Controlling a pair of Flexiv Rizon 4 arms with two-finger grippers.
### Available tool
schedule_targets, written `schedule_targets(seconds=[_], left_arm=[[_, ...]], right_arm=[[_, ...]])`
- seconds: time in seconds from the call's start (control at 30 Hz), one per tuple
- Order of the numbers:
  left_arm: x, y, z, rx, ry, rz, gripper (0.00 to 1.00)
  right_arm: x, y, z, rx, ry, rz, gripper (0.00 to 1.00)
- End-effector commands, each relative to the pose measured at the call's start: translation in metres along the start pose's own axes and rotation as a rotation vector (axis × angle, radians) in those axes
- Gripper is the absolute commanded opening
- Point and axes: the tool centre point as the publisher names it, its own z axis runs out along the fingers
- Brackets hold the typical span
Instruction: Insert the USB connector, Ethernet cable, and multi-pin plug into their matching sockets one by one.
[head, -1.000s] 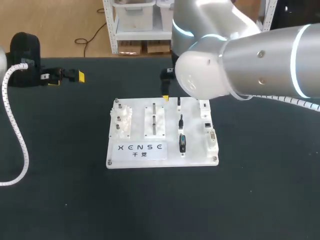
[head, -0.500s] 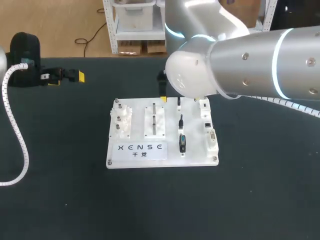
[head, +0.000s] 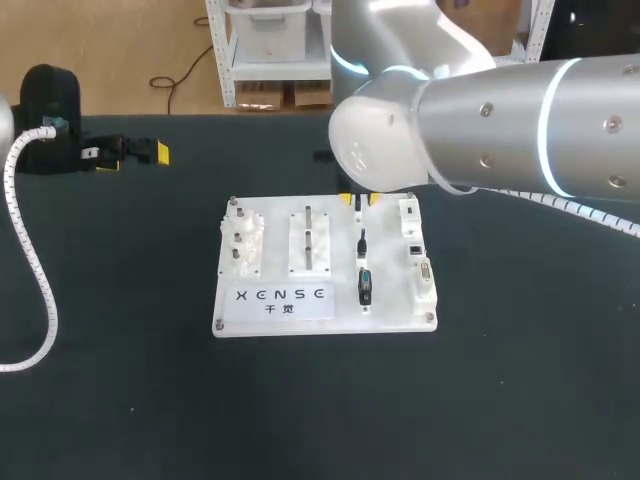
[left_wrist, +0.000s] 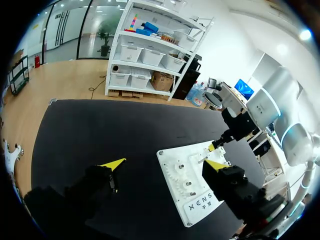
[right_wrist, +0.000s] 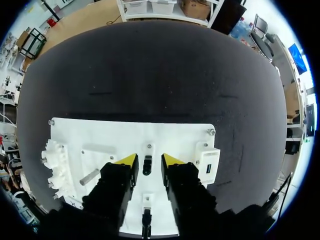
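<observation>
A white board (head: 280, 315) lies mid-table. Down its middle stand a small black plug (head: 358, 211) at the far edge, a thin black plug (head: 362, 243) and a larger connector (head: 365, 285). Sockets (head: 414, 248) line its right side. My right gripper (head: 358, 200) hangs over the far edge. In the right wrist view the small plug (right_wrist: 146, 165) sits between the gripper's (right_wrist: 148, 159) yellow fingertips (right_wrist: 127, 159), with a thin gap on each side. My left gripper (head: 130, 152) rests at the far left of the table. It (left_wrist: 162, 164) is wide open and holds nothing.
Gear-like white posts (head: 243, 240) and two upright metal pins (head: 309, 240) stand on the board's left and centre. My right arm's bulk (head: 480, 130) hangs over the table's far right. Black tabletop surrounds the board on all sides.
The right gripper's fingers have come in from wide apart to a narrow gap around the small plug. The arm shifted slightly left. The left arm has not moved.
</observation>
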Motion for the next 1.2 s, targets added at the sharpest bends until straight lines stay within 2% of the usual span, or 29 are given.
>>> schedule_targets(seconds=[0.03,0.27,0.53,1.2], left_arm=[[0.0,0.0,0.0,0.0,0.0,0.0,1.0],[0.0,0.0,0.0,0.0,0.0,0.0,1.0],[0.0,0.0,0.0,0.0,0.0,0.0,1.0],[0.0,0.0,0.0,0.0,0.0,0.0,1.0]], right_arm=[[0.0004,-0.001,0.0,-0.003,0.007,0.001,0.24],[0.0005,0.0004,0.0021,0.008,0.022,-0.004,0.16],[0.0017,0.0016,0.0033,0.052,0.027,-0.015,0.02],[0.0037,-0.0006,-0.0065,0.065,-0.003,-0.015,0.0]])
